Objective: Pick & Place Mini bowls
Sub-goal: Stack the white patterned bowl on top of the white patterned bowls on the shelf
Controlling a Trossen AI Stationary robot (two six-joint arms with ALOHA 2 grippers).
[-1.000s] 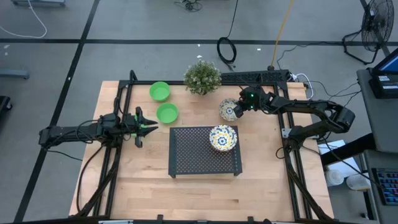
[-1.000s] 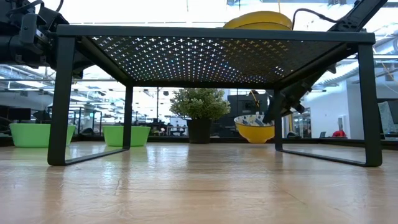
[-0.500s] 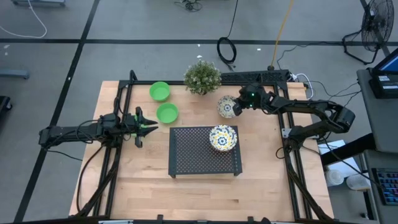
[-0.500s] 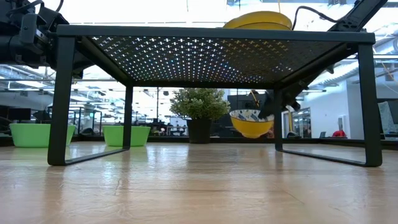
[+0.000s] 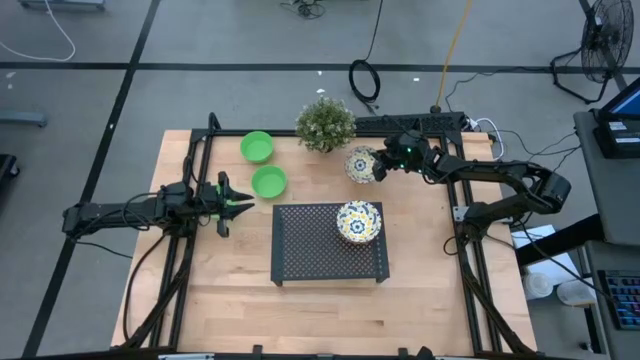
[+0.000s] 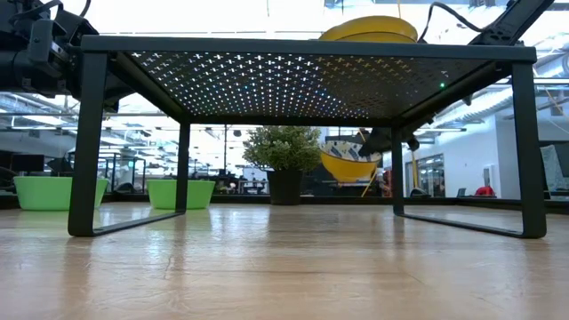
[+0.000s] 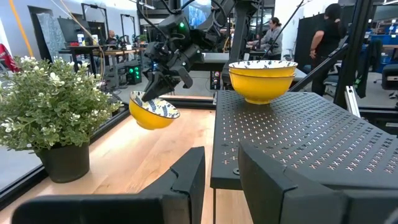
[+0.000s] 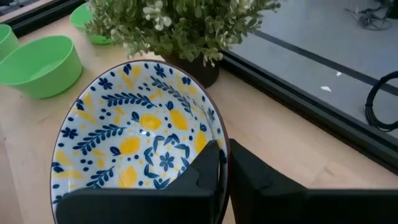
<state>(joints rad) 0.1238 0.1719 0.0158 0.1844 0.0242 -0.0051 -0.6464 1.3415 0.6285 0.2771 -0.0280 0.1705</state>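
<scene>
My right gripper holds a white mini bowl with a blue-and-yellow floral inside and yellow outside, lifted beside the potted plant. Two more patterned bowls sit stacked on top of the black perforated rack. Three green mini bowls rest on their bases on the table at the far left. My left gripper waits open at the table's left, level, pointing toward the rack. My right gripper grips the patterned bowl's rim on the side toward the table's right. One finger is inside the bowl and the other outside. The fingers come from the table's right, slanting down. The bowl hangs tilted, clear of the table.
The potted plant stands close on the far side of the held bowl. The rack takes up the table's middle. A black frame runs along the table's sides. People and desks show in the room beyond.
My right gripper has tipped upward and risen a little, staying shut. The patterned bowl has risen a little, shifted toward the far edge and the plant, and now hangs more tilted than before.
</scene>
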